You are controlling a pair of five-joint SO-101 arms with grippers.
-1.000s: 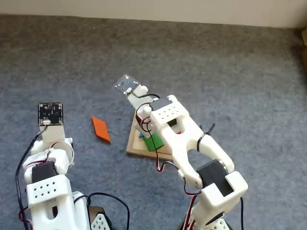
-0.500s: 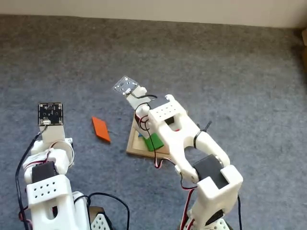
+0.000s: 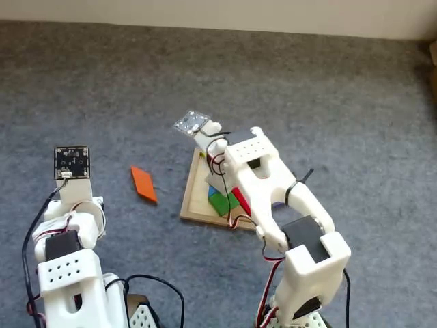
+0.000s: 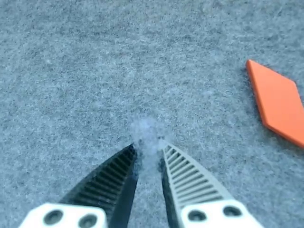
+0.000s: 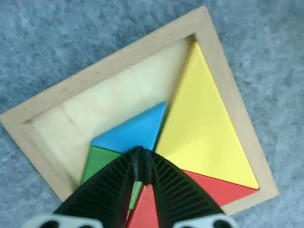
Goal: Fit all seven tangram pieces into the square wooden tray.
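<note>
The right gripper [image 5: 140, 156] is held clenched, with nothing seen grasped, directly over the tray [image 5: 118, 66]. Its tips are above the spot where the blue triangle [image 5: 135, 130], the green piece [image 5: 97, 164] and the red piece [image 5: 218, 187] meet. A large yellow triangle [image 5: 204, 128] is seated beside them, and a stretch of bare wood is left unfilled towards the tray's far-left side. The left gripper [image 4: 148, 148] is poised low over the grey surface [image 3: 307, 82], jaws parted by a narrow gap and empty. The orange piece [image 3: 143, 184] is found loose on the surface, left of the tray and right of the left gripper, roughly between the two arms. The free left gripper is judged the better placed. The piece is a flat parallelogram, its long axis laid from far-left to near-right
</note>
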